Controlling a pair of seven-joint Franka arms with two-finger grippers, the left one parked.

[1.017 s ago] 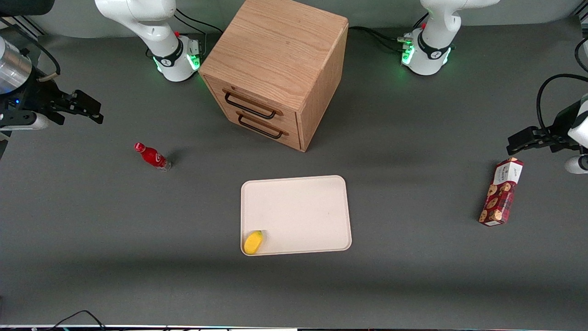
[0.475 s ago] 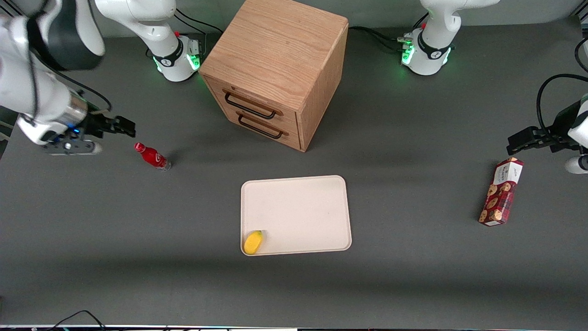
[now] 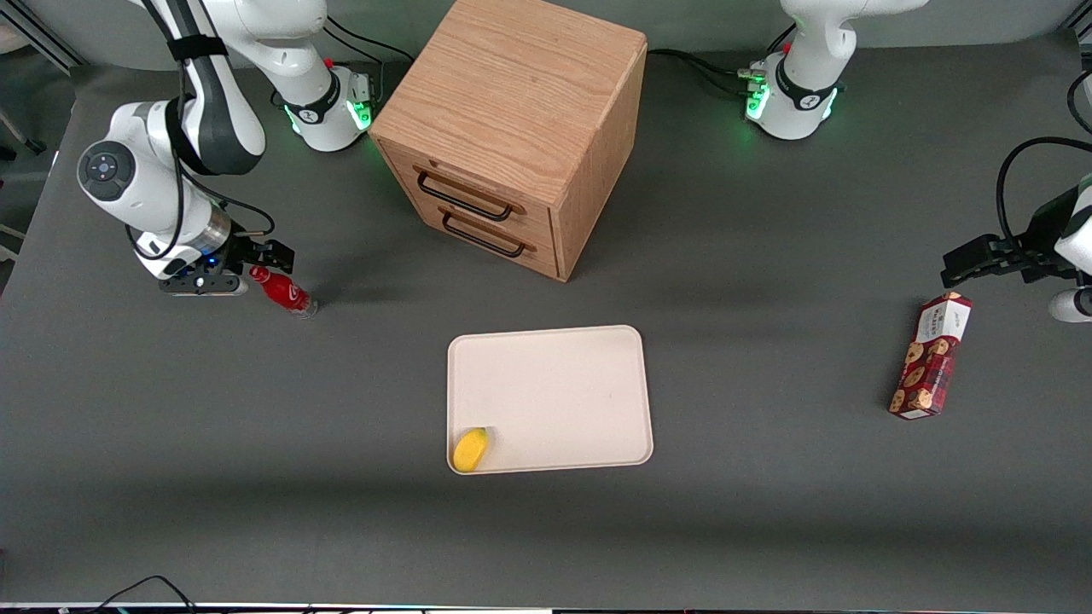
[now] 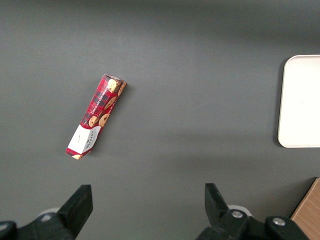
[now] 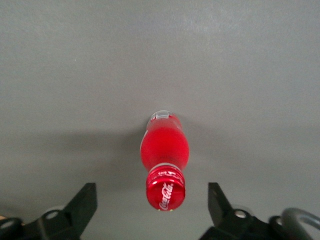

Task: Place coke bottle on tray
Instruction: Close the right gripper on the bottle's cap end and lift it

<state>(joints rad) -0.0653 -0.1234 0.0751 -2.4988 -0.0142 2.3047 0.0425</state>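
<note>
Grey counter (image 3: 768, 477), coke bottle (image 3: 283, 291) standing apart from the tray (image 3: 554, 384).
Hand (image 3: 260, 260) has closed in, open above its cap.

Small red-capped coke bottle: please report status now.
Gripper open, above small red-capped coke bottle, fingers either side. Bottle upright on table, not gripped. Cream-beige tray holds a yellow object in one corner.

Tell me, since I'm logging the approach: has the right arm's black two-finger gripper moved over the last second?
Yes. The gripper has travelled from the table's edge toward the wooden drawer cabinet, and now sits open beside the small red-capped coke bottle.
</note>
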